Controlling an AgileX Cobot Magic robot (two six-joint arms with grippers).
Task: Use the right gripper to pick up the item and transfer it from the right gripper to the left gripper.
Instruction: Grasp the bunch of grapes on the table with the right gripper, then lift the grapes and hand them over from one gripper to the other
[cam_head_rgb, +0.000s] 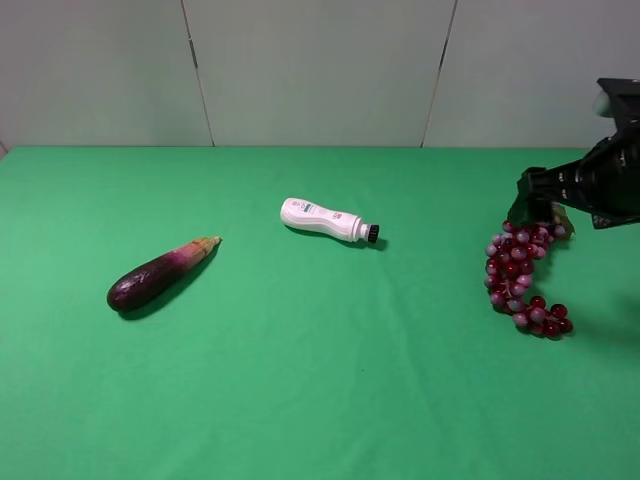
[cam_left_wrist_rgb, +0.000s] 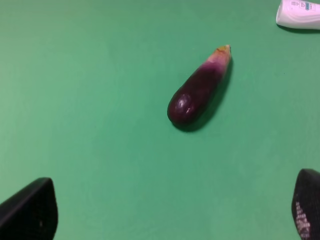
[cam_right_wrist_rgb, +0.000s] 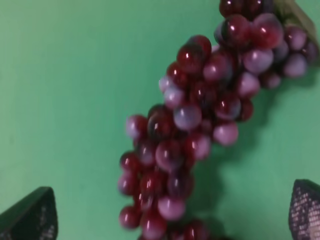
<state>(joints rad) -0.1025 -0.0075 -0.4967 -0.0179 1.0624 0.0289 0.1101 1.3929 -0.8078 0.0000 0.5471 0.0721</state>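
a white plastic bottle with a black cap (cam_head_rgb: 326, 220) lies on its side mid-table; its contents cannot be seen. the surface is a flat green cloth (cam_head_rgb: 300, 390), backed by a pale grey panelled wall (cam_head_rgb: 320, 70). the curved bunch of dark red and purple grapes (cam_head_rgb: 520, 277) lies on the cloth at the right. the black right gripper (cam_right_wrist_rgb: 167, 215) hangs above its far end, jaws spread wide, gripping nothing. a glossy purple eggplant (cam_head_rgb: 160, 274) lies well apart at the left, ahead of the black left gripper (cam_left_wrist_rgb: 165, 210), which is also wide apart and empty.
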